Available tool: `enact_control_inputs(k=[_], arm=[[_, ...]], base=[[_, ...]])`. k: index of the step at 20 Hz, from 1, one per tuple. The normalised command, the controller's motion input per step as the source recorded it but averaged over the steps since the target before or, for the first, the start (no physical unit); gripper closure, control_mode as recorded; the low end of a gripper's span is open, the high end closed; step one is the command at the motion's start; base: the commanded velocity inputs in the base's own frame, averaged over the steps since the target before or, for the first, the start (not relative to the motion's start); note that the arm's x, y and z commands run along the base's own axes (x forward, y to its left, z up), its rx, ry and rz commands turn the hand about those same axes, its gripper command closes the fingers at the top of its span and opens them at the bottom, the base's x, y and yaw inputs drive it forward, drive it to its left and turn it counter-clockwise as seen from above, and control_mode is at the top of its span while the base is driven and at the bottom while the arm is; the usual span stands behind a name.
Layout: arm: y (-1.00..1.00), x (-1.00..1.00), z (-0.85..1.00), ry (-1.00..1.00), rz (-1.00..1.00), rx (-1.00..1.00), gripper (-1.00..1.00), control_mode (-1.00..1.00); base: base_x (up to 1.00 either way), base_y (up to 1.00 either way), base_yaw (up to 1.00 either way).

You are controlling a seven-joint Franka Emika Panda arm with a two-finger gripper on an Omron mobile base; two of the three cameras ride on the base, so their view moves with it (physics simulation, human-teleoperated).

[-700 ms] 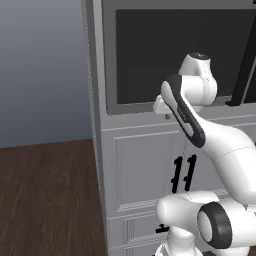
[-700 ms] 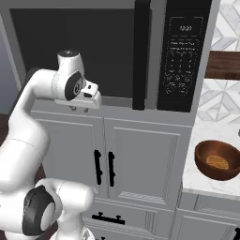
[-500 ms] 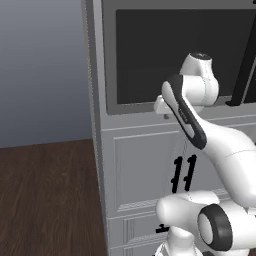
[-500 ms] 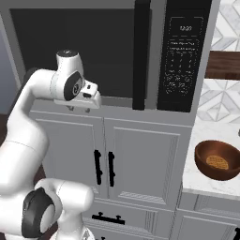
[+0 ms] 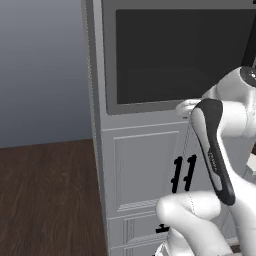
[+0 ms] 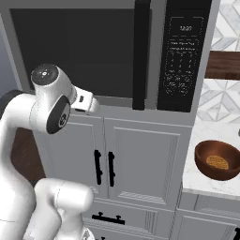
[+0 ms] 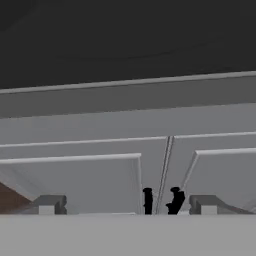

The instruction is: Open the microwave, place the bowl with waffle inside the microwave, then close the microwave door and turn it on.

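The microwave (image 6: 154,28) is built in above grey cabinets, and its control panel (image 6: 183,56) is on the right. The microwave door (image 6: 75,51) is shut, with its black bar handle (image 6: 141,54) upright along the right edge. The door's dark glass (image 5: 180,55) also faces the left base view. The brown bowl (image 6: 217,160) with the waffle sits on the counter to the right, below the panel. My gripper (image 7: 127,205) is open and empty, level with the door's lower frame (image 7: 130,97), left of the handle. The hand (image 6: 86,101) points at the cabinet front.
Two grey cabinet doors with short black handles (image 6: 104,167) stand under the microwave, with a drawer (image 6: 108,218) below them. The marble counter (image 6: 199,176) runs right, under a wooden shelf (image 6: 222,65). Dark wood floor (image 5: 47,195) lies to the left.
The arm's upper joint has drawn back toward the base and the hand has sunk a little. The microwave door stays shut and the bowl has not moved.
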Motion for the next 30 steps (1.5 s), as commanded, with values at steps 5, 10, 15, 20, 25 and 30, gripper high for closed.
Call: enact_control_inputs(k=[5, 10, 15, 20, 25, 30], arm=[[-0.81, -0.65, 0.42, -0.23, -0.25, 0.02, -1.0, -1.0], [-0.86, -0.31, 0.49, -0.06, -0.19, 0.0, -1.0, -1.0], [-0.77, 0.0, 0.42, 0.02, -0.11, 0.01, -1.0, -1.0], [-0.83, 0.0, 0.05, 0.0, -0.04, 0.08, -1.0, -1.0], [-0.57, 0.08, 0.02, 0.01, 0.01, 0.11, -1.0, -1.0], [-0.01, 0.42, 0.17, 0.12, 0.13, 0.01, -1.0, -1.0]], base=[[0.0, 0.0, 0.0], [0.0, 0.0, 0.0], [0.0, 0.0, 0.0], [0.0, 0.0, 0.0], [0.0, 0.0, 0.0], [0.0, 0.0, 0.0]])
